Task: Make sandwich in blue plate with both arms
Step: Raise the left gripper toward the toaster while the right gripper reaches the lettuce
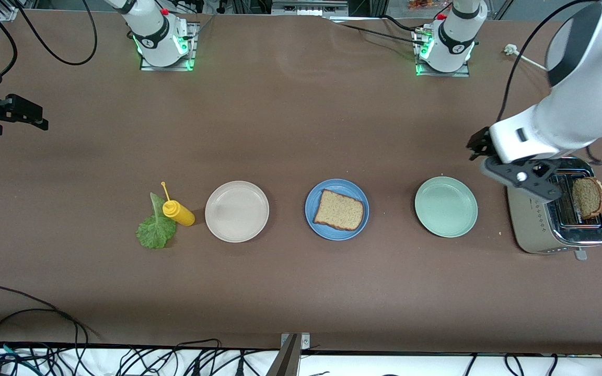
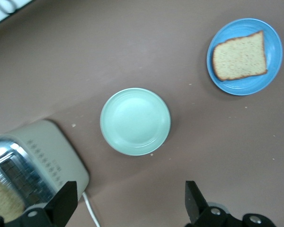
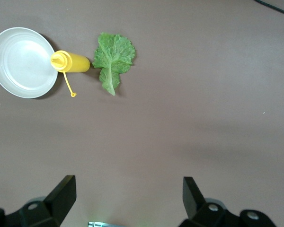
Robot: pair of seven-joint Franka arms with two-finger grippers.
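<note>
Bread slice lies on the blue plate; left gripper over, probably, the toaster, right gripper over bare table, both wide open.

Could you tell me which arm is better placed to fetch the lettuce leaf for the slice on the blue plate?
Probably the right arm. Its open right gripper hangs over bare table at the lettuce leaf's end, while the open left gripper is over the toaster, past the blue plate.
</note>
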